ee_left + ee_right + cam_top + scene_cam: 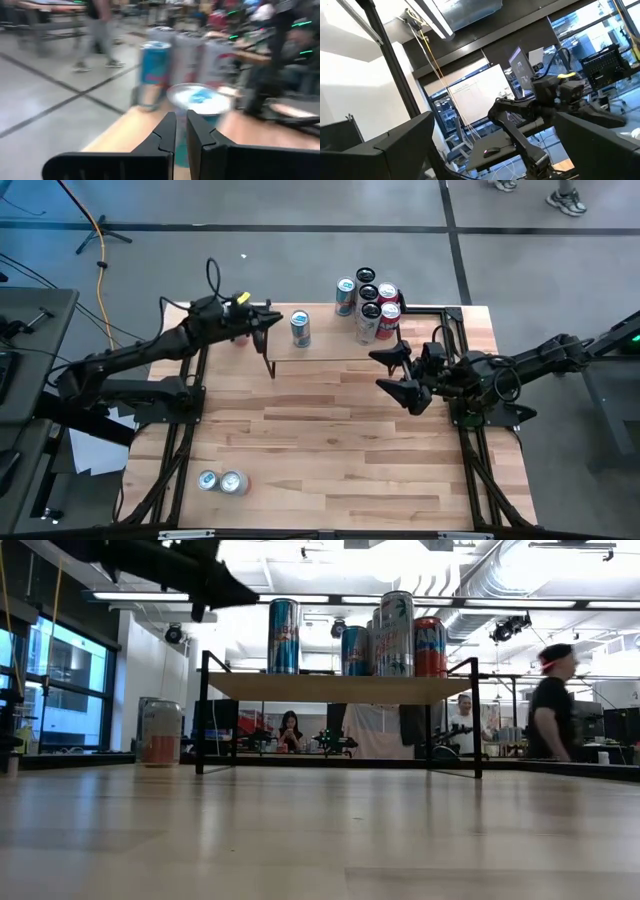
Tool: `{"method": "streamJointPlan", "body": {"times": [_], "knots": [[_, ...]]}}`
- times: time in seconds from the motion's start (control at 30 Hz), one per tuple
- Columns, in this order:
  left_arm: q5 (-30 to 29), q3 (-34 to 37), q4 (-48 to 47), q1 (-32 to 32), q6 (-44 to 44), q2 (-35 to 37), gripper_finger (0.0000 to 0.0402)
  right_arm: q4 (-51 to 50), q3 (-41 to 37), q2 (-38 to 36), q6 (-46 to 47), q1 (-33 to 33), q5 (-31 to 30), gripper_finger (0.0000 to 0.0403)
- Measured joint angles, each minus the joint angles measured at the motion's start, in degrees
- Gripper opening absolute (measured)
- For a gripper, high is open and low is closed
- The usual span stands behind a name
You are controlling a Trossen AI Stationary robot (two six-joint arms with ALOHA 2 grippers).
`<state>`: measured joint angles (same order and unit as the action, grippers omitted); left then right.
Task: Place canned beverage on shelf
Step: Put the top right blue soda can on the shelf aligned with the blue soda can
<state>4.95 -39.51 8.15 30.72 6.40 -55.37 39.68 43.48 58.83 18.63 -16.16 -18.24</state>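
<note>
Seen from above, the left gripper (274, 320) hangs over the shelf's (330, 350) left end, its fingers together and empty, tips aimed at a blue can (300, 329) standing just beyond them. That can stands upright on the shelf, long axis vertical, lid up. Farther past the fingertips a cluster of cans (368, 305) stands upright at the shelf's far edge. The right gripper (399, 373) waits off the shelf's right end, fingers spread wide, holding nothing.

The level view alone shows the shelf (335, 687) raised on black legs, cans on top, and another can (161, 733) on the tabletop (320, 830) to the shelf's left. Only the overhead shows two cans (222, 481) standing near the tabletop's front-left edge (300, 515).
</note>
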Motion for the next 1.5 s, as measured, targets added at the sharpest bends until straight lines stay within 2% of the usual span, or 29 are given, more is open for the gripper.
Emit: {"method": "streamJointPlan", "body": {"times": [0.1, 0.2, 0.37, 0.47, 0.63, 0.83, 0.87, 1.0, 1.1, 1.17, 1.3, 1.5], "knots": [[-4.77, -0.70, -0.58, 0.89, -1.09, -1.56, 0.0000, 0.02, 0.00, 0.00, 3.63, 0.03, -0.08, 0.0399], [-5.83, -1.83, -3.72, 1.36, -1.08, -4.17, 0.0000, 0.17, 0.00, 0.17, 6.89, 0.04, -0.89, 0.0399], [-6.36, -4.15, -10.00, 1.05, -1.05, -8.32, 0.0000, 4.37, 0.22, 2.45, 5.44, 0.00, 0.28, 0.0391], [-7.52, -4.57, -10.12, 1.05, -1.04, -8.90, 0.0000, 4.59, 2.99, 4.97, 1.55, -0.32, 0.69, 0.0358], [-6.86, -4.65, -10.00, 1.05, -1.08, -8.55, 0.0000, -3.92, 9.99, 8.46, -3.43, -0.39, -2.47, 0.0250], [-2.93, -4.65, -10.63, -0.24, -2.06, -8.57, 0.0000, -27.40, 20.17, 8.13, -3.36, -2.03, -7.74, 0.0040], [-2.86, -4.65, -10.61, -0.58, -2.27, -8.57, 0.0000, -30.96, 21.59, 8.03, -3.63, -2.74, -8.63, 0.0021], [-2.90, -4.65, -10.71, -2.36, -3.37, -8.57, 0.0000, -41.55, 26.10, 7.78, -2.37, -5.83, -14.17, 0.0029], [-4.42, -4.65, -11.37, -3.94, -3.67, -8.57, 0.0000, -45.86, 27.06, 7.72, -2.20, -8.34, -18.48, 0.0014], [-6.11, -4.65, -11.85, -4.80, -3.66, -8.59, 0.0000, -46.95, 26.99, 7.50, -2.16, -9.72, -20.63, 0.0004], [-7.21, -4.65, -11.06, -6.04, -3.56, -8.59, 0.0000, -48.21, 26.86, 7.39, -1.62, -11.69, -23.74, 0.0012], [-10.63, -4.60, -9.03, -7.34, -2.04, -11.38, 0.0000, -48.44, 26.84, 7.39, -2.60, -13.61, -26.45, 0.0003]]}}
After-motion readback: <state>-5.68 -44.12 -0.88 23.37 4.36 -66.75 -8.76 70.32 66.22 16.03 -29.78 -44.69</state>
